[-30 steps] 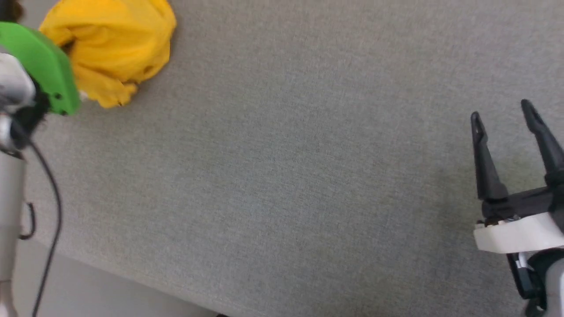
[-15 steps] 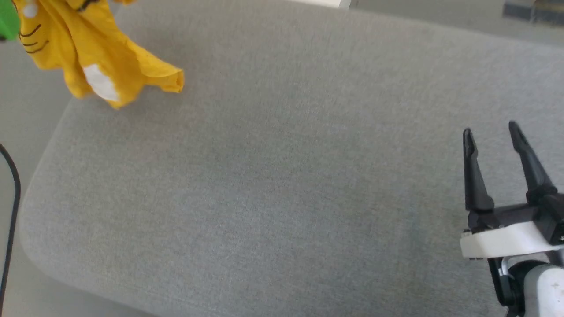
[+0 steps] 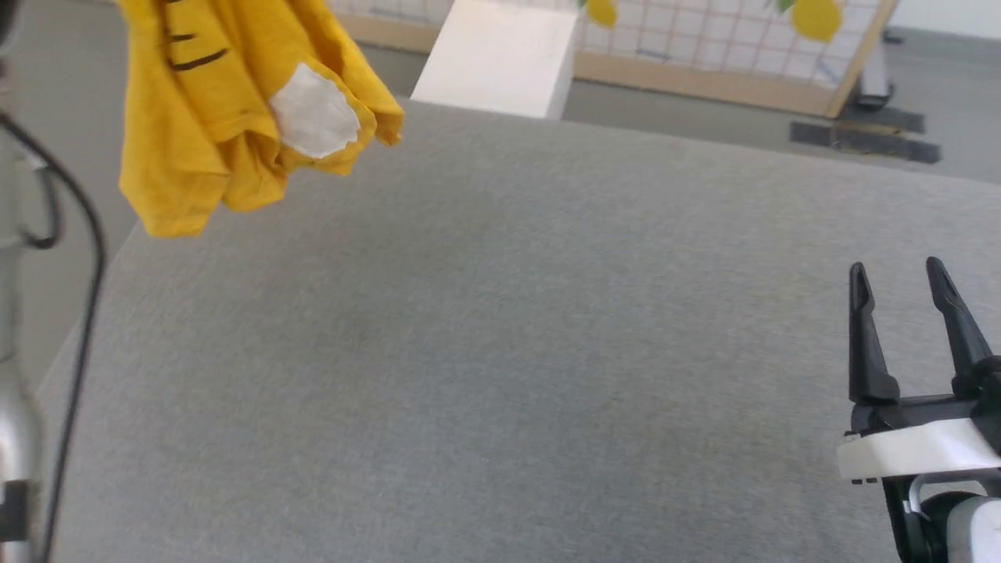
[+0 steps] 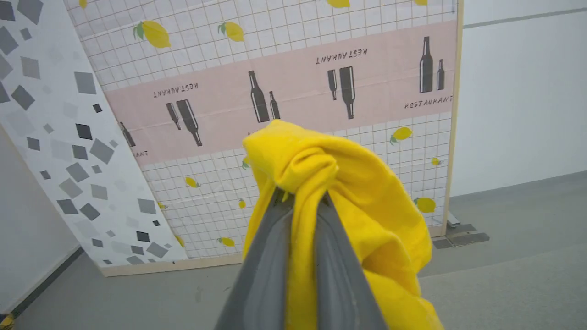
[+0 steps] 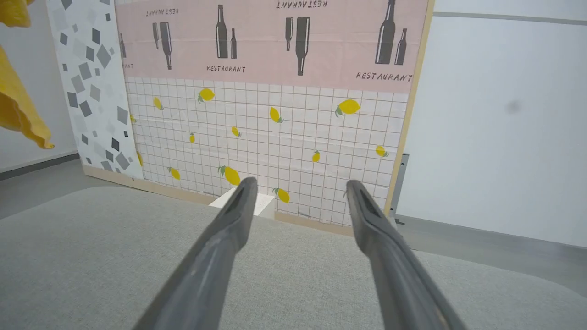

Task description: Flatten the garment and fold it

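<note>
Over grey surface point(image 3: 500, 352), left tool point(image 4: 301, 197) pinches garment point(image 4: 367, 192); right tool point(image 3: 897, 267) gapes empty.

Your worktop point(image 3: 500, 352): grey woven fabric cover, padded look, soft rounded edges, runs wide L to R. Grey floor point(image 3: 704, 117) shows past the far edge. The garment point(image 3: 203, 117) hangs above the far-left corner, apart from the fabric.
</note>
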Robot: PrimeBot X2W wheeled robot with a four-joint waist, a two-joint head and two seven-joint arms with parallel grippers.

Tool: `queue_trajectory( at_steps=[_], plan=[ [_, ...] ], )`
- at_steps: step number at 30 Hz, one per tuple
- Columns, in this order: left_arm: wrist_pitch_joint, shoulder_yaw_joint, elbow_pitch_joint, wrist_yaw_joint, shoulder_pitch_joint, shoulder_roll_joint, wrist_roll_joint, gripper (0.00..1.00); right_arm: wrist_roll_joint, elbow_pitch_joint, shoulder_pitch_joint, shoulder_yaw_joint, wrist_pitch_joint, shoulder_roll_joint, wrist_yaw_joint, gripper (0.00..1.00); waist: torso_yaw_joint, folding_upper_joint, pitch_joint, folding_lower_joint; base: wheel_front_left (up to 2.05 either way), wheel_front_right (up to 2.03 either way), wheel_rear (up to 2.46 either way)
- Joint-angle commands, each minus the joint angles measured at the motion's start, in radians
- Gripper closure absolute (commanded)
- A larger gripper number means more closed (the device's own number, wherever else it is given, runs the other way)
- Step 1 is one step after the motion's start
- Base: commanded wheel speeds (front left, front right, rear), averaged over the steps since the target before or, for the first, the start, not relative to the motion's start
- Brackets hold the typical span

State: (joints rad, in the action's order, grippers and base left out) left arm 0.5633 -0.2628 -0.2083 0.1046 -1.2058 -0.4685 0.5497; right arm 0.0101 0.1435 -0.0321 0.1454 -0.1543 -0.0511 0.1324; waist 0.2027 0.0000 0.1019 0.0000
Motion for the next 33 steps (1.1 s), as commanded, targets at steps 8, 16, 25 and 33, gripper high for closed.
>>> queue_trajectory(
  at_steps=[8,16,25,33],
  plan=[
    [0.019,-0.058,0.03,0.004,-0.016,0.129,0.078,1.0,0.004,0.017,0.03,0.042,0.008,0.001,-0.002,0.0,-0.136,0.0,-0.068,0.0,0.0,0.0,0.0],
    [0.051,-0.163,0.144,-0.032,0.082,0.22,0.079,1.0,-0.002,0.039,0.021,0.076,0.021,0.001,-0.002,0.0,-0.231,0.0,-0.051,0.0,0.0,0.0,0.0],
    [0.017,-0.271,0.212,-0.065,0.26,0.307,0.08,1.0,0.006,0.022,0.014,0.084,0.012,0.001,-0.002,0.0,-0.297,0.0,-0.032,0.0,0.0,0.0,0.0],
    [-0.063,-0.388,0.075,-0.086,0.466,0.315,0.017,1.0,0.021,0.002,-0.011,0.08,-0.005,0.001,-0.002,0.0,-0.337,0.0,0.008,0.0,0.0,0.0,0.0]
  ],
)
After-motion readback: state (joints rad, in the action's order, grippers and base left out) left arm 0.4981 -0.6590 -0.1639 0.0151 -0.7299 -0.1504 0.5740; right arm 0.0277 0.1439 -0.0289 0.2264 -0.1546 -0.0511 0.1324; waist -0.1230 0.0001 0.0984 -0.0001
